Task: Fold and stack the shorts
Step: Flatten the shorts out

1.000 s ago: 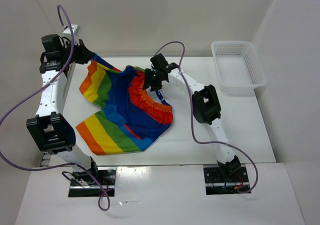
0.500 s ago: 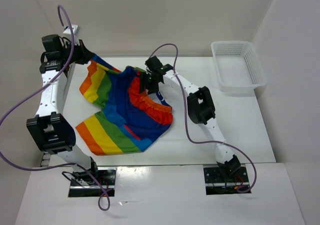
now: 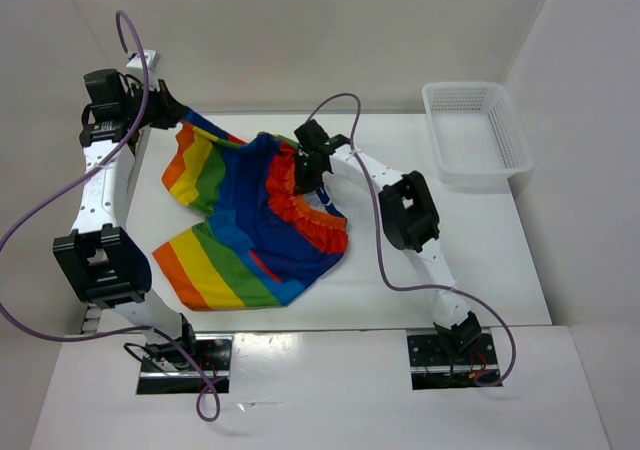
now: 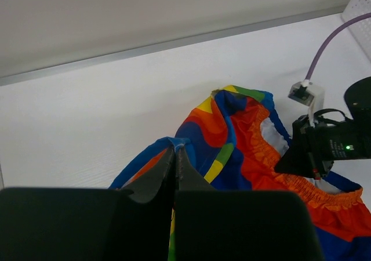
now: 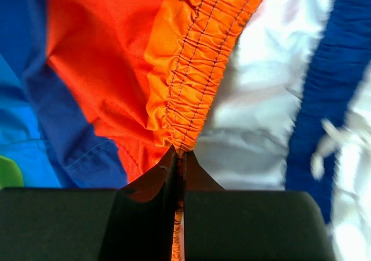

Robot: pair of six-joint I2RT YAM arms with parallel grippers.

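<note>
The soft rainbow-striped fabric shorts (image 3: 250, 220) lie rumpled and unfolded on the white counter (image 3: 450, 260), stretched between the two sets of jaws. The left gripper (image 4: 175, 152) has its jaws pinched shut on a blue-edged leg corner, and the right gripper (image 5: 179, 155) has its jaws clamped on the gathered orange waistband. No fold shows and nothing is stacked, so the work looks barely begun: flattening, folding and stacking all remain.

A white mesh basket (image 3: 478, 130) sits at the table's (image 3: 480, 265) far right corner.
</note>
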